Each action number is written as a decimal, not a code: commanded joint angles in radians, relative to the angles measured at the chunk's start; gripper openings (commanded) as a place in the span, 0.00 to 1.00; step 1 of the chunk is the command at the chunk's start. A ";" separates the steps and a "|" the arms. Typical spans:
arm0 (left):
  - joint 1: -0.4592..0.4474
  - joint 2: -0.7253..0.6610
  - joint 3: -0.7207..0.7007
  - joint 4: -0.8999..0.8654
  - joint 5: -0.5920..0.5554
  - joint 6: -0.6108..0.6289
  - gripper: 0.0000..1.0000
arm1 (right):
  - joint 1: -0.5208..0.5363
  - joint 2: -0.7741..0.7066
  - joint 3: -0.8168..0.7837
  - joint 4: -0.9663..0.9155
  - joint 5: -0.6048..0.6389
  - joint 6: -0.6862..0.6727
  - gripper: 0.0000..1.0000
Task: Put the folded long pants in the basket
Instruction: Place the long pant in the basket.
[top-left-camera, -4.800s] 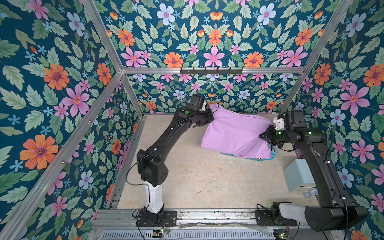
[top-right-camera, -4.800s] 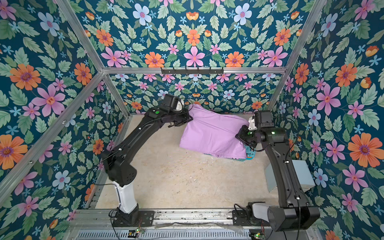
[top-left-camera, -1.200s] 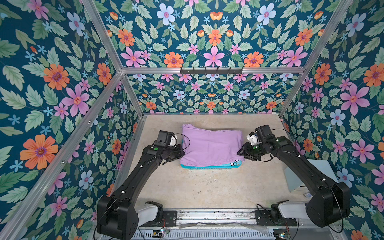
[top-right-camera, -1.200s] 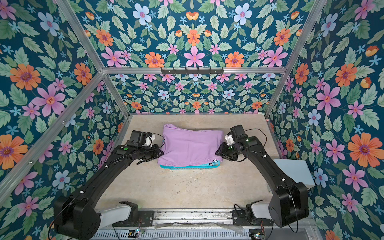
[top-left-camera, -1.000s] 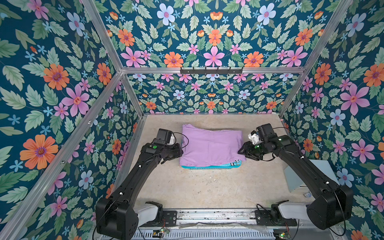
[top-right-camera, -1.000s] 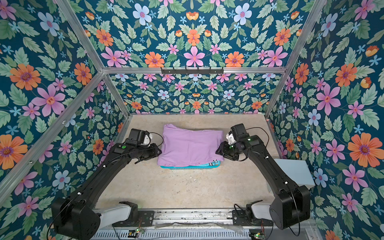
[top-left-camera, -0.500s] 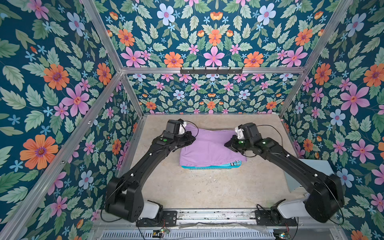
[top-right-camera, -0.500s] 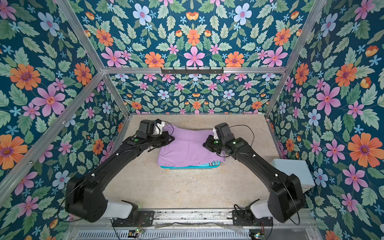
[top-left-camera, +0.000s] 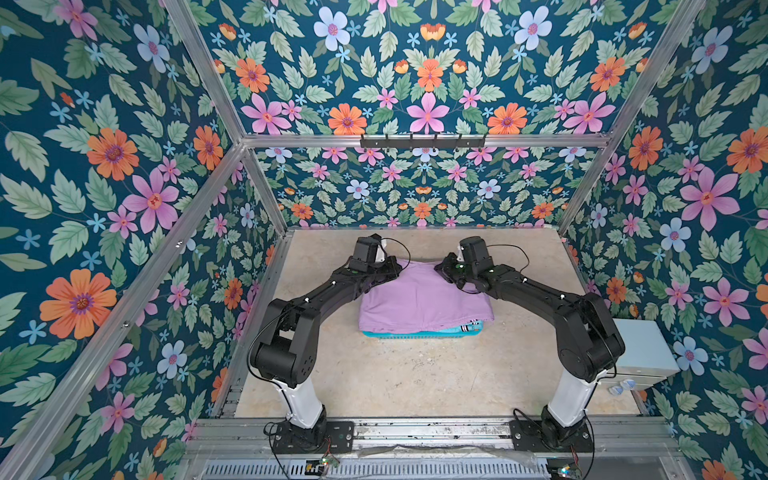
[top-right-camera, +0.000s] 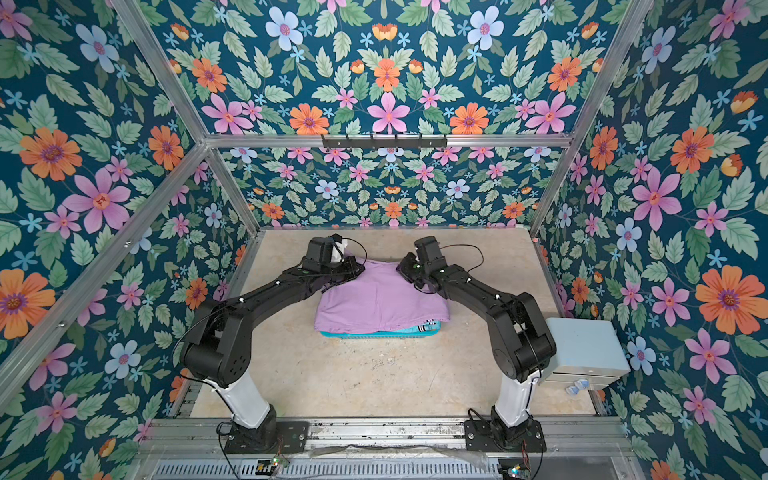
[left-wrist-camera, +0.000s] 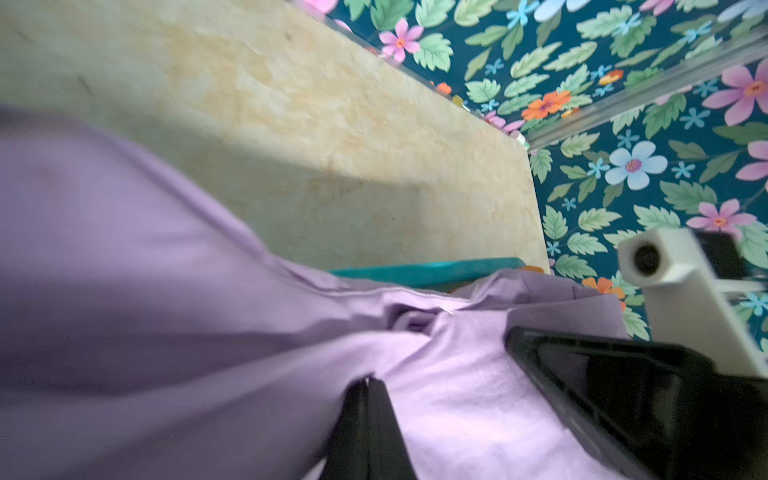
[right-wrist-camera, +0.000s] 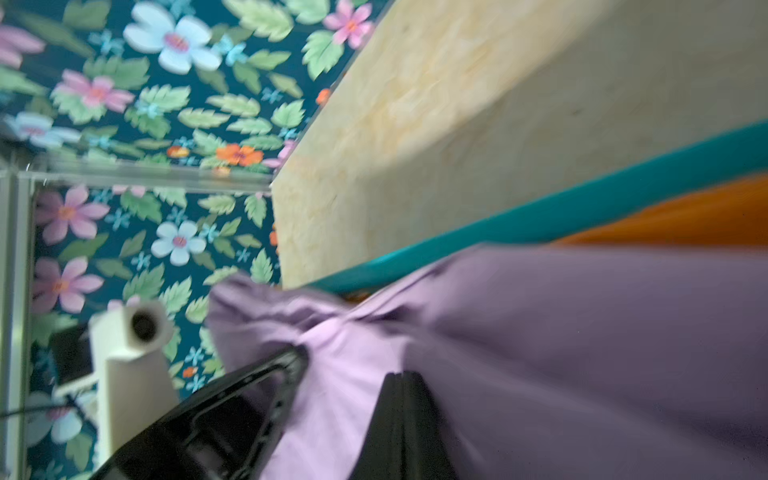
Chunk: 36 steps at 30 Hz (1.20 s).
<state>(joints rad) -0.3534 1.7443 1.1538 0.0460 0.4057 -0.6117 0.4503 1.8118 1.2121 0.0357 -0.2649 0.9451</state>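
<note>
The lilac folded pants (top-left-camera: 419, 299) (top-right-camera: 378, 299) lie spread over the teal basket (top-left-camera: 415, 333) (top-right-camera: 374, 333) and hide most of it. At the near right corner, turquoise pants with a striped waistband (top-left-camera: 465, 327) peek out under them. Orange pants (right-wrist-camera: 685, 220) show inside the basket rim (right-wrist-camera: 582, 208) in the right wrist view. My left gripper (top-left-camera: 394, 268) (left-wrist-camera: 370, 379) is shut, its tips resting on the lilac cloth (left-wrist-camera: 166, 270) at the far left corner. At the far right corner my right gripper (top-left-camera: 442, 269) (right-wrist-camera: 403, 374) is shut too, its tips on the lilac cloth (right-wrist-camera: 582, 332).
A pale blue-grey box (top-left-camera: 642, 353) (top-right-camera: 586, 349) stands at the right edge, close to the right arm's elbow. A black hook rail (top-left-camera: 424, 141) hangs on the back frame. Flowered walls close in the beige table (top-left-camera: 415, 374) on three sides.
Both grippers have shut and swung in from the basket's sides onto the far corners of the lilac pants. The pants, held aloft earlier, now lie on the basket.
</note>
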 joint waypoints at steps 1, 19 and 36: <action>0.060 -0.002 -0.015 -0.005 -0.089 0.058 0.00 | -0.094 -0.010 -0.057 0.002 -0.036 -0.038 0.00; 0.142 -0.413 -0.129 -0.141 -0.007 0.002 0.02 | 0.005 -0.448 -0.162 -0.174 0.033 -0.098 0.00; -0.084 -0.470 -0.494 -0.030 -0.213 -0.079 0.00 | 0.158 -0.396 -0.371 -0.073 0.186 -0.016 0.00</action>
<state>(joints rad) -0.4538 1.2850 0.6918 0.0463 0.2630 -0.7029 0.6640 1.4483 0.9001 -0.0383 -0.0982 0.9401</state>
